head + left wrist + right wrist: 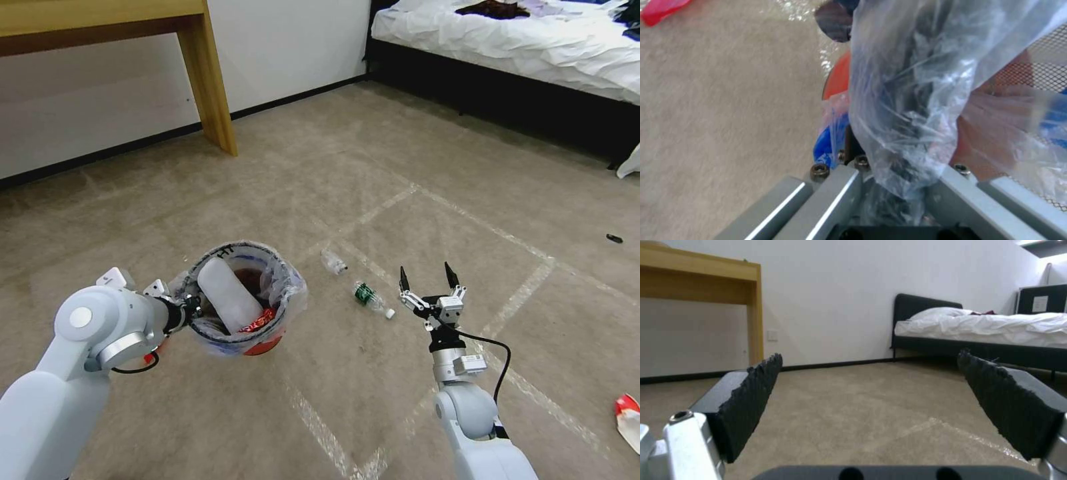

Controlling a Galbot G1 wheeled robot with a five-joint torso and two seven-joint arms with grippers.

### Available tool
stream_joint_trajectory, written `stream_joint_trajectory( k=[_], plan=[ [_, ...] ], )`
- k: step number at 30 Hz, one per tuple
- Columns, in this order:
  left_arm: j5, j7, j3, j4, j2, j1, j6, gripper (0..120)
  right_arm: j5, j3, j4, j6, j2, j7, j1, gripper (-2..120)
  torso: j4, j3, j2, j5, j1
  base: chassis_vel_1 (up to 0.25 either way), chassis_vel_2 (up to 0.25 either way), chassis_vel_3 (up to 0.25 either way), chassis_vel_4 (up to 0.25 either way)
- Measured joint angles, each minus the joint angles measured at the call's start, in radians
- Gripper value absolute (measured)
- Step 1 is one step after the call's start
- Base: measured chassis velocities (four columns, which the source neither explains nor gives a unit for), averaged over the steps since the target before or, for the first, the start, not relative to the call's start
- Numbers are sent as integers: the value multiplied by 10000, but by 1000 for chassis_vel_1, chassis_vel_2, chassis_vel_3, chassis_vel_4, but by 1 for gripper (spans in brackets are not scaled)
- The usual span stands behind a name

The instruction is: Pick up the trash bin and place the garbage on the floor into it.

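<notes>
My left gripper (189, 312) is shut on the left rim of the trash bin (265, 344), a small wire-mesh basket lined with a clear bag (907, 100). A white slipper (227, 295) and a red wrapper (257, 323) lie inside it. Its mesh wall (839, 78) shows in the left wrist view. Two pieces of garbage lie on the floor (413, 153) to the bin's right: a clear bottle (333, 262) and a green-labelled bottle (371, 299). Just right of the green-labelled one, my right gripper (429, 275) stands open and empty, its fingers (751, 396) spread over carpet.
A red-and-white wrapper (627, 413) lies at the right edge, and a small dark object (614, 238) farther off. A wooden table leg (212, 87) stands at the back left by the wall. A bed (520, 47) fills the back right. Tape lines (493, 230) cross the carpet.
</notes>
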Motion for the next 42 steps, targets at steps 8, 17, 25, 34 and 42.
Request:
stream_joint_trajectory(
  k=[8,17,25,34,42],
  plan=[
    [46,15,14,77,3,42,66,0,0,-4,-23,30,2,5,-8,100,-2,0,0,2,0,-160,141,154,-153],
    [61,27,49,79,13,31,81,0,-5,-38,-42,32,0,22,27,100,-2,0,0,3,0,-152,155,157,-152],
    [77,27,50,69,56,59,82,0,-84,-52,-78,78,51,25,7,100,0,0,0,3,0,-149,151,148,-151],
    [92,40,73,82,39,37,82,0,-145,-2,-149,250,3,36,50,100,-2,2,0,3,1,-147,136,148,-135],
    [81,48,76,135,78,-43,82,0,-74,70,-193,323,-234,-28,325,100,0,-1,0,1,-1,-32,46,23,-37]
  ],
)
